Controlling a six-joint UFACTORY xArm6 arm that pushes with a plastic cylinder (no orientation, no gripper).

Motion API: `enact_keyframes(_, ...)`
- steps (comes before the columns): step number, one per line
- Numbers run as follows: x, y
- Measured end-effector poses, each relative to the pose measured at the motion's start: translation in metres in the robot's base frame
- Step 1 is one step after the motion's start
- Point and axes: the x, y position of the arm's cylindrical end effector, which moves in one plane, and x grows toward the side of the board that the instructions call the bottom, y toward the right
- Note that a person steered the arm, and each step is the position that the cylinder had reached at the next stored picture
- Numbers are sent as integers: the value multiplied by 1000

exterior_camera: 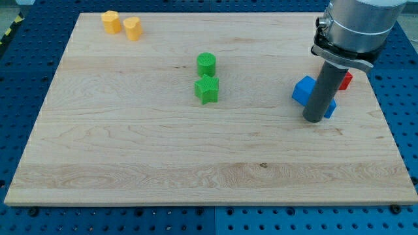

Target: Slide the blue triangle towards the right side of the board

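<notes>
I see the wooden board [130, 150] filling most of the view. My rod [324, 91] carries no jaws and has hold of nothing. My tip [315, 119] rests at the right of the board, touching a blue block [303, 91]. Two blue pieces are partly hidden behind the rod, so I cannot confirm a triangle shape. One red block [345, 79] peeks out just behind. Mid-board sit two greens, a star [207, 89] and a cylinder [206, 64]. Two yellow blocks [111, 21] [132, 29] stand far left.
</notes>
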Motion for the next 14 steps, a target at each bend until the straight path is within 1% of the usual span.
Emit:
enact_keyframes(1,34,17)
enact_keyframes(2,36,34)
enact_keyframes(3,31,36)
enact_keyframes(6,-1,36)
enact_keyframes(8,-43,35)
enact_keyframes(10,-53,33)
enact_keyframes(13,-108,28)
enact_keyframes(14,-118,28)
